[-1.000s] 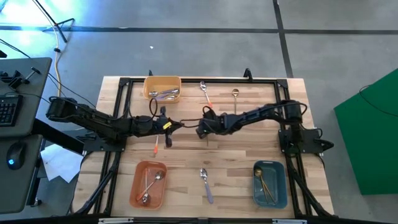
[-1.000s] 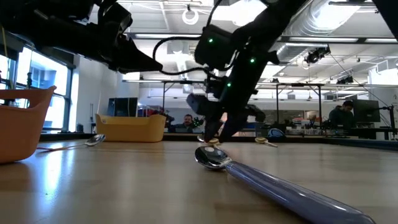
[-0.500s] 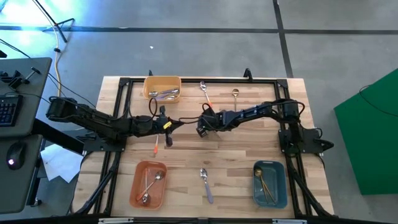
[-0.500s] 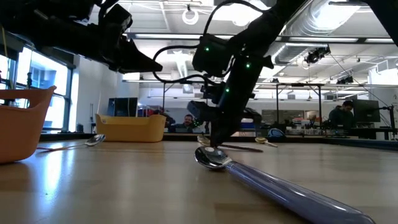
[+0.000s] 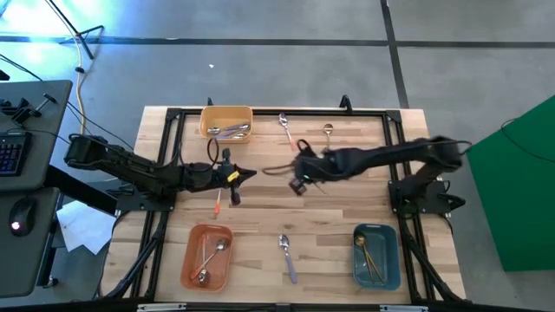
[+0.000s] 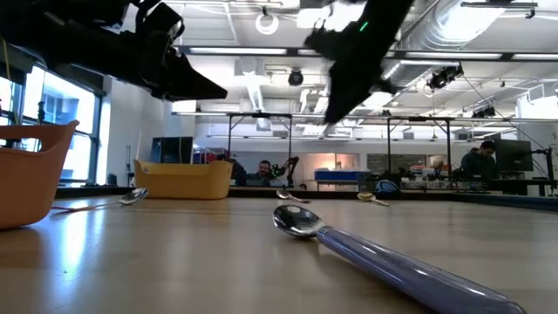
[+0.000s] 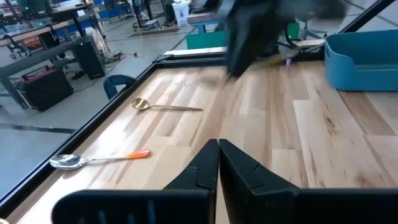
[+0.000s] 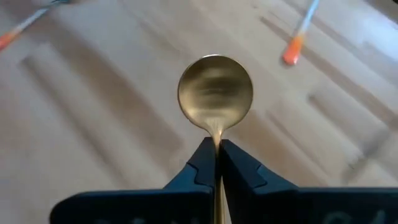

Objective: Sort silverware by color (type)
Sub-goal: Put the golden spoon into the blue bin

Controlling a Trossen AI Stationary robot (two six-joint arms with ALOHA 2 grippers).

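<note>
right pincer raised mid-table, fingers pinched together — left pincer likewise closed, level.

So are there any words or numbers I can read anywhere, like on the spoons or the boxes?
None can be read.
The yellow bin, orange bin and blue bin: plain, no labels.
The gold spoon in the right gripper: no marking shows.
The keyboard beside the table: keys too small to read.
Screens and signs in the room behind: too small and blurred.
</note>
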